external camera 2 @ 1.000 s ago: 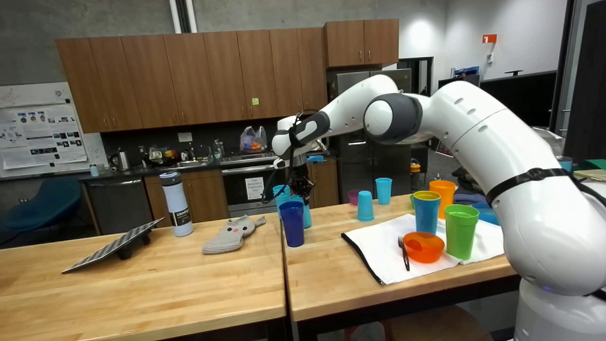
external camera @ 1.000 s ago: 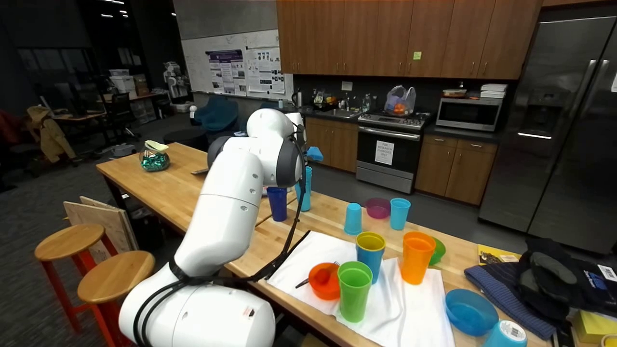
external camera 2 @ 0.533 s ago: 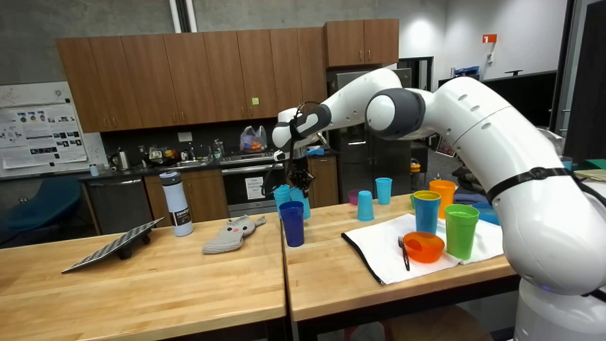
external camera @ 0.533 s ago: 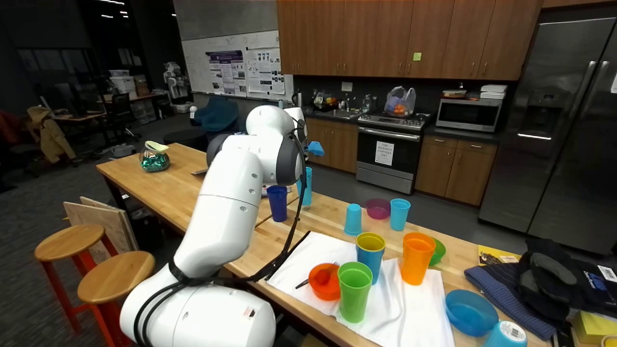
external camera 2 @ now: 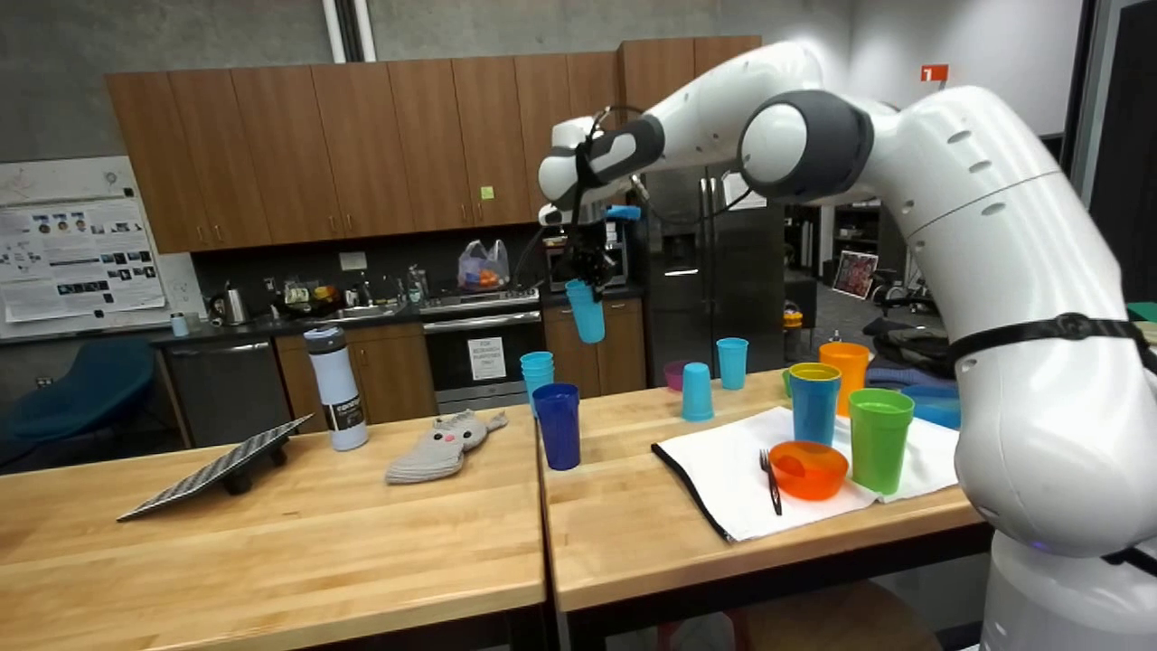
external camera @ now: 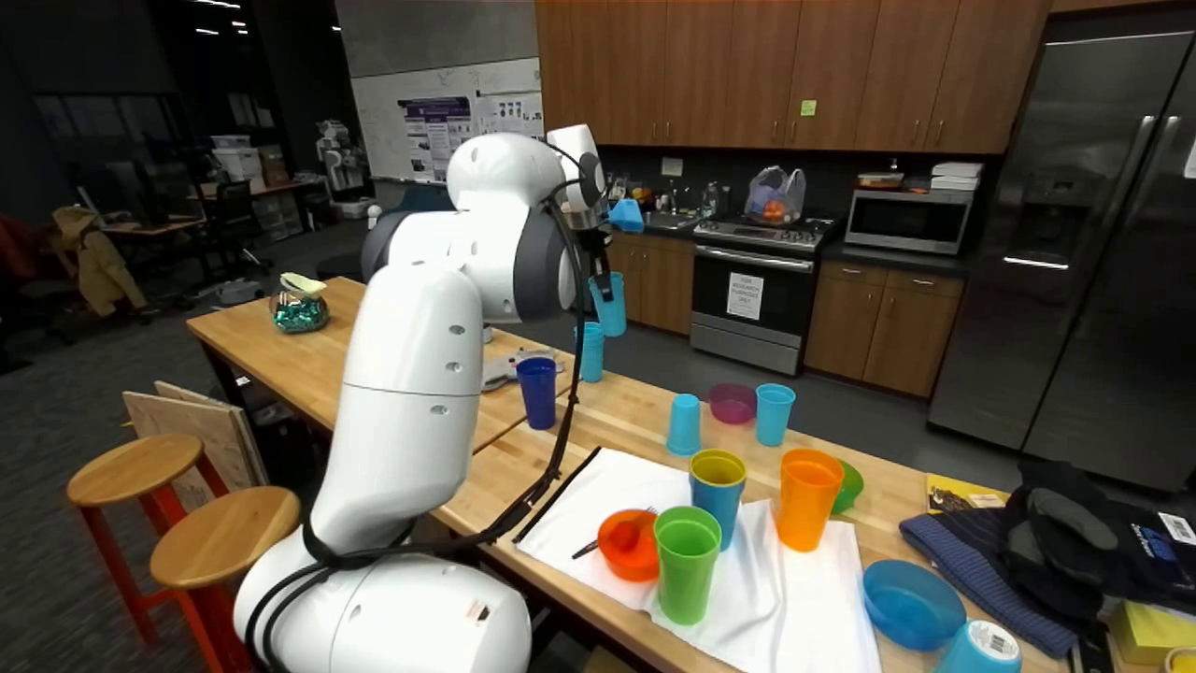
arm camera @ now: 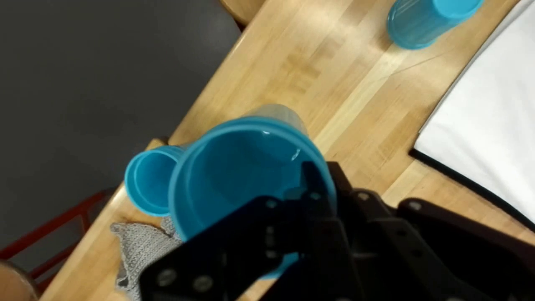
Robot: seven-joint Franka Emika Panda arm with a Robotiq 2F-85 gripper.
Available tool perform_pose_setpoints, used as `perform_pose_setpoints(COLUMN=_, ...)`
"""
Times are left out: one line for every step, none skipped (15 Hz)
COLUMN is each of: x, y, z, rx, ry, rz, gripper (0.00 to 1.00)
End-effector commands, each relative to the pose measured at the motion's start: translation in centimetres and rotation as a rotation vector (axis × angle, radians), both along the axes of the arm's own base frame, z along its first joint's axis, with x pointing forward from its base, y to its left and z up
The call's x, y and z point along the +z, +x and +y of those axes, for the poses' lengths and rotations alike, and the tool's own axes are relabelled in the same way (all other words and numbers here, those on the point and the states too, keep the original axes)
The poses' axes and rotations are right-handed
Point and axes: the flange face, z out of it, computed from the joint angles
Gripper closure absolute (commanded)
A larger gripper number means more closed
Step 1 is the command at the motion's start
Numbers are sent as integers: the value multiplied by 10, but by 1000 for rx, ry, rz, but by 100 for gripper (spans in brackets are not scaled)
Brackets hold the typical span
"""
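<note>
A light blue cup hangs in the air, slightly tilted, with my gripper shut on its rim. In the wrist view one finger is inside the cup and the other presses on its outer wall; the mouth faces the camera. Below it, near the far table edge, stands a stack of light blue cups, also visible in an exterior view as a stack. A dark blue cup stands upright just in front of that stack. Farther along the table is an upside-down light blue cup.
A white cloth bears an orange bowl, a fork, a green cup and other cups. A grey knitted toy and a bottle are on the adjoining table. A purple bowl sits near the far edge.
The arm has risen, lifting the light blue cup from beside the stack up and a little toward the fridge side. My gripper has stayed shut on it. The other cups have not moved.
</note>
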Motion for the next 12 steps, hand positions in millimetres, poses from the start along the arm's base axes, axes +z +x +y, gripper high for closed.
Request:
perform_pose_setpoints(x=42, y=-40, z=-41, rx=-112, ry=8, rz=-28, gripper=98)
perform_pose_setpoints(x=46, y=-49, z=-50, rx=-148, ry=27, rz=-18, gripper=98)
perform_pose_setpoints(x=48, y=-55, z=-62, rx=-180, ry=47, rz=-2, gripper=98)
perform_pose_setpoints(x=46, y=-64, z=-68, rx=-212, ry=63, rz=16, gripper=98)
perform_pose_setpoints(x=39, y=-75, z=-69, rx=-237, ry=83, rz=43, gripper=98)
perform_pose_setpoints(x=35, y=-81, z=-73, rx=-258, ry=90, rz=61, gripper=98)
perform_pose_setpoints(x=31, y=-86, z=-74, rx=-264, ry=97, rz=83, gripper=98)
perform_pose_setpoints(x=25, y=-94, z=-71, rx=-276, ry=106, rz=98, gripper=98)
perform_pose_setpoints(x=20, y=-99, z=-70, rx=-286, ry=112, rz=110, gripper=98)
perform_pose_setpoints(x=18, y=-100, z=-72, rx=-284, ry=114, rz=121, gripper=98)
perform_pose_setpoints(x=16, y=-105, z=-69, rx=-287, ry=110, rz=135, gripper=98)
perform_pose_setpoints(x=15, y=-114, z=-60, rx=-276, ry=110, rz=136, gripper=98)
